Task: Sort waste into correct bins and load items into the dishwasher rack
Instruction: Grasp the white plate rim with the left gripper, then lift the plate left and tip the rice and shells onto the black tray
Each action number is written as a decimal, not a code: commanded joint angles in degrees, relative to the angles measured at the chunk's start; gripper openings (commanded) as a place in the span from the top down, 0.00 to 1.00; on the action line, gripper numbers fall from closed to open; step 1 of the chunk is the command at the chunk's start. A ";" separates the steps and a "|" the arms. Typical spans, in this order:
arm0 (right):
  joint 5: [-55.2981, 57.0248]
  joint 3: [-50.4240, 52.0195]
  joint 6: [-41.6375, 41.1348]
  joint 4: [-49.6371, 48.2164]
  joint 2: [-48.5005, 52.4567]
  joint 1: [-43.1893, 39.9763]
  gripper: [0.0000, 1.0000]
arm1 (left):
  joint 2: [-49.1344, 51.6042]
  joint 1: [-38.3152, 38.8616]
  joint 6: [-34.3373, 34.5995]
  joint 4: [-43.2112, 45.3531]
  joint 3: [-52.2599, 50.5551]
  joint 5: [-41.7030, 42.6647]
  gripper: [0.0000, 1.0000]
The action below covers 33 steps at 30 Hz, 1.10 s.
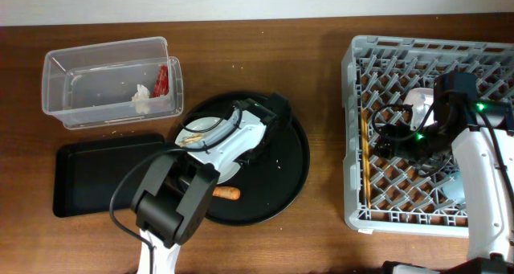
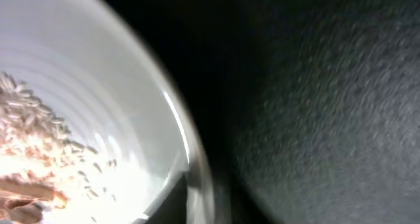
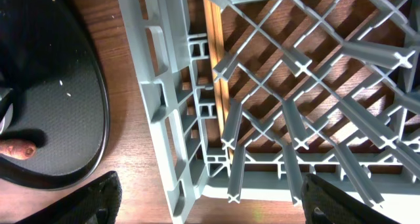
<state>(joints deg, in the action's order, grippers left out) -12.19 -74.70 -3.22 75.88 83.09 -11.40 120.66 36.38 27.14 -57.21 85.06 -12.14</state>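
A white bowl (image 1: 210, 124) with beige food scraps (image 2: 29, 145) sits on the large round black tray (image 1: 293, 165). My left gripper (image 1: 195, 139) is at the bowl's rim (image 2: 190, 165); the blurred left wrist view hides its fingers. A thin orange carrot (image 1: 228, 193) lies on the round tray and also shows in the right wrist view (image 3: 16, 148). The clear tub (image 1: 60, 85) holds a red wrapper (image 1: 163, 79) and a white tissue (image 1: 142, 97). My right gripper (image 3: 213, 194) is open and empty above the grey rack's (image 1: 353, 202) near-left corner. Wooden chopsticks (image 3: 215, 66) lie in the rack.
The shallow black rectangular tray (image 1: 96, 177) lies left of the round tray, below the tub. Pale objects (image 1: 452, 187) sit in the rack, partly hidden by my right arm. The rack's upright pegs (image 3: 298, 66) stand close under my right gripper.
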 commanded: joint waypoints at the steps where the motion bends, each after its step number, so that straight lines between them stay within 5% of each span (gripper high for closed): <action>1: -0.96 -0.94 -0.20 0.09 -0.39 -0.26 0.13 | 1.90 0.00 0.68 -0.26 -0.66 -1.22 0.98; 20: -0.92 -0.94 -0.15 0.35 -0.39 -0.26 0.13 | -6.21 -1.70 2.23 -16.65 10.95 -4.46 1.00; 27: -0.92 -0.94 0.02 0.42 -0.39 -0.26 0.13 | -12.41 -12.66 1.49 -22.77 10.93 -0.48 1.00; 33: -0.70 -0.94 0.04 0.46 -0.39 -0.26 0.13 | -12.41 -24.50 -6.43 -22.88 8.92 8.94 1.00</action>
<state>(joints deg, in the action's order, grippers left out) -12.19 -74.70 -3.20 76.25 83.09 -11.40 110.02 15.57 25.61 -80.79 94.98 -8.78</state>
